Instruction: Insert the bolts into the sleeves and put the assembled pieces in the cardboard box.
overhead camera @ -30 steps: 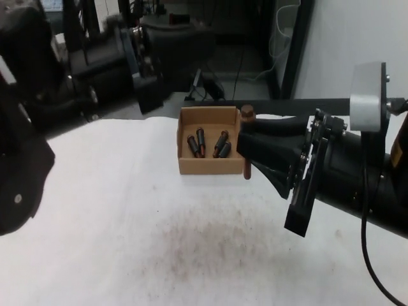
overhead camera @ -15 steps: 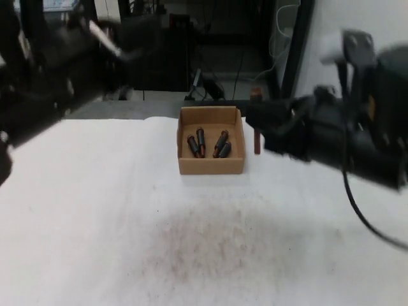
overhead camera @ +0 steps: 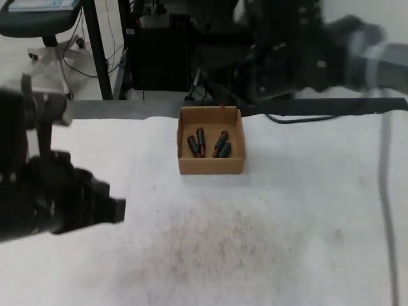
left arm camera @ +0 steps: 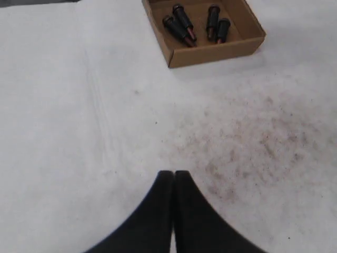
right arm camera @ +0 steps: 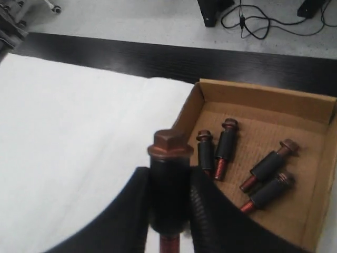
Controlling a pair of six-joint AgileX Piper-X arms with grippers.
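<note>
The cardboard box (overhead camera: 210, 167) stands at the middle back of the white bench, with several assembled bolt-and-sleeve pieces (overhead camera: 207, 143) lying in it. My right gripper (right arm camera: 169, 174) is shut on one more assembled piece (right arm camera: 169, 182), a copper bolt in a black sleeve held upright. It hangs above the box (right arm camera: 263, 100), where the other pieces (right arm camera: 224, 147) lie. My left gripper (left arm camera: 174, 175) is shut with nothing in it, low over the stained cloth, well short of the box (left arm camera: 216, 52). The left arm (overhead camera: 57, 201) is at the front left.
The right arm (overhead camera: 306, 51) shows as a dark blur behind and right of the box. The white cloth (overhead camera: 268, 242) has a brownish stain in the middle. A black bench edge (right arm camera: 105, 52) runs behind the box, with cables and stands beyond.
The right arm with its bolt piece has swung from beside the box's right wall up above it. The left arm has come in to the front left.
</note>
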